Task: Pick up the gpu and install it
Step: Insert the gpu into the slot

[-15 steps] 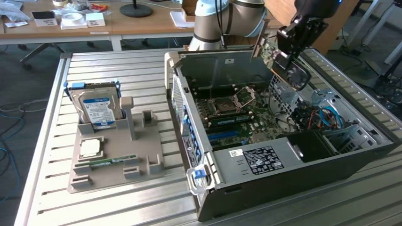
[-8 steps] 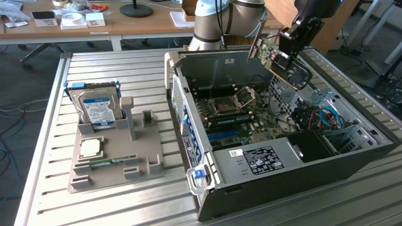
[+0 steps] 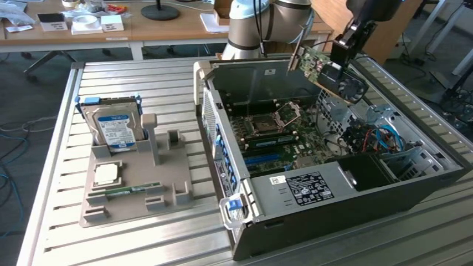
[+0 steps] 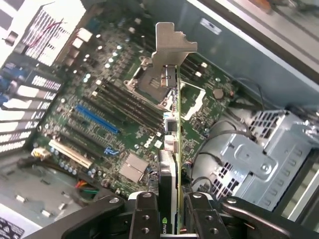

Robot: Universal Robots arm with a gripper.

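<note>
aloft, tool (image 3: 346, 49) clamped on gpu (image 3: 334, 73) over open pc case (image 3: 333, 219), mobo (image 4: 99, 117) below, blue cables (image 3: 384, 136) nearby, hdd (image 3: 117, 130) well apart

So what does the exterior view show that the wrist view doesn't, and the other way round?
Exterior view: the slatted table, the grey holder tray with the hard drive standing in it, the computer case from outside, and the fan face of the gpu. Wrist view: the gpu seen edge-on, clamped in the gripper, with its silver bracket at the far end. Both: the gripper holding the gpu above the motherboard and CPU socket in the open case.
</note>
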